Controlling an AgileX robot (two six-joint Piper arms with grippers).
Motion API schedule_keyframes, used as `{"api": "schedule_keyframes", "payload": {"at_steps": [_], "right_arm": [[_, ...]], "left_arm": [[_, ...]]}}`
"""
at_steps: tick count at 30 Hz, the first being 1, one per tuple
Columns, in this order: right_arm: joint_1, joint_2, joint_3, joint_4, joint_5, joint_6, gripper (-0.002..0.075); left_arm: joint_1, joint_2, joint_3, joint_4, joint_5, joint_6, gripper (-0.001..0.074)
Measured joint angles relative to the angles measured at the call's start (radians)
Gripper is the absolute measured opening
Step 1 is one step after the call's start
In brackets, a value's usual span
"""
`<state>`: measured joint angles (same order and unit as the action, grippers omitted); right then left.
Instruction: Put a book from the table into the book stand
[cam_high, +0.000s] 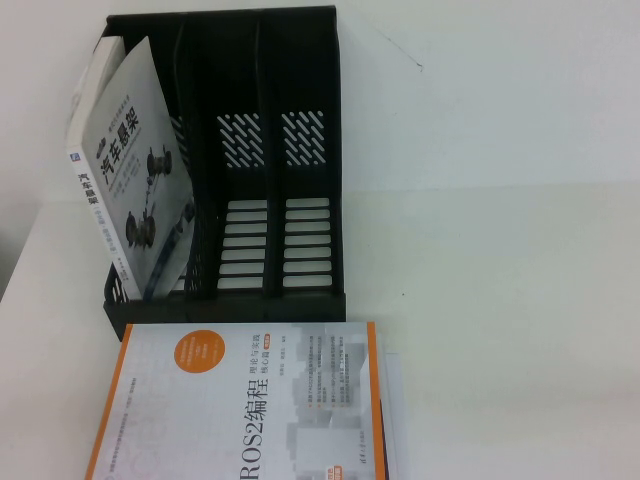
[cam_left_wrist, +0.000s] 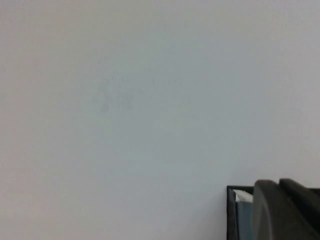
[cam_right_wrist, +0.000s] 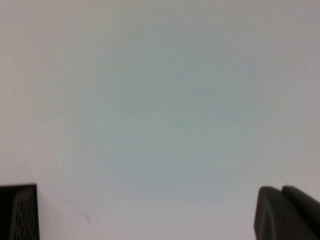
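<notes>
The white ROS2 book (cam_high: 245, 405) with an orange edge lies flat on the white table (cam_high: 500, 250), just in front of the black book stand (cam_high: 265, 170). The stand's middle and right slots are empty. Neither arm shows in the high view. My left gripper (cam_left_wrist: 279, 184) shows only as dark fingertips pressed together, empty, with a corner of the stand (cam_left_wrist: 231, 210) behind it. My right gripper (cam_right_wrist: 281, 190) also shows as fingertips together, empty, in front of bare wall, with a corner of the stand (cam_right_wrist: 20, 210) at the far side.
A grey-white book picturing car chassis parts (cam_high: 130, 190) leans in the stand's left slot; its top corner shows in the left wrist view (cam_left_wrist: 244, 197). Bare table lies to the right of the stand and the ROS2 book.
</notes>
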<state>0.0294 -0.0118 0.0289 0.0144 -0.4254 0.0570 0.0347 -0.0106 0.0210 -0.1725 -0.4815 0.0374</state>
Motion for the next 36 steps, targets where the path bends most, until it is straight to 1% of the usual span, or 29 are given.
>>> {"api": "schedule_keyframes", "payload": {"at_steps": [2, 4, 7, 11, 15, 19, 22, 24, 27, 32, 34, 36], "right_arm": [[0.0, 0.0, -0.027, 0.004, 0.093, 0.0, -0.0001], [0.0, 0.0, -0.095, 0.003, 0.253, 0.0, 0.0], [0.0, 0.0, -0.219, -0.007, 0.496, -0.002, 0.0], [0.0, 0.031, -0.38, -0.023, 0.712, -0.002, 0.0], [0.0, 0.139, -0.51, -0.023, 0.833, 0.019, 0.0], [0.0, 0.292, -0.611, -0.021, 0.933, 0.032, 0.0001], [0.0, 0.399, -0.658, 0.016, 0.965, 0.035, 0.0001], [0.0, 0.463, -0.67, 0.076, 0.966, 0.004, 0.0001], [0.0, 0.568, -0.684, 0.22, 1.016, -0.115, 0.0001], [0.005, 0.805, -0.691, 0.532, 1.123, -0.387, 0.0001], [0.023, 0.895, -0.691, 0.631, 1.127, -0.469, 0.0001], [0.057, 0.985, -0.701, 0.688, 1.113, -0.529, 0.0001]], "left_arm": [[0.0, 0.0, -0.002, 0.004, 0.043, -0.002, -0.0004], [0.0, 0.0, -0.04, 0.004, 0.114, -0.01, -0.0004], [0.0, 0.0, -0.16, 0.004, 0.247, 0.003, -0.0004], [0.0, 0.038, -0.326, 0.004, 0.402, 0.023, -0.0004], [0.0, 0.141, -0.472, -0.002, 0.589, 0.017, -0.0004], [0.0, 0.3, -0.612, -0.006, 0.807, 0.009, -0.0004], [0.0, 0.414, -0.669, -0.006, 0.881, 0.009, -0.0004], [0.0, 0.474, -0.679, -0.008, 0.892, 0.014, -0.0004], [0.0, 0.569, -0.68, -0.008, 0.914, 0.0, -0.0004], [0.0, 0.723, -0.68, -0.013, 0.99, -0.056, -0.0004], [0.0, 0.777, -0.68, -0.016, 1.012, -0.07, -0.0004], [0.0, 0.835, -0.68, -0.024, 1.022, -0.082, -0.0004]]}}
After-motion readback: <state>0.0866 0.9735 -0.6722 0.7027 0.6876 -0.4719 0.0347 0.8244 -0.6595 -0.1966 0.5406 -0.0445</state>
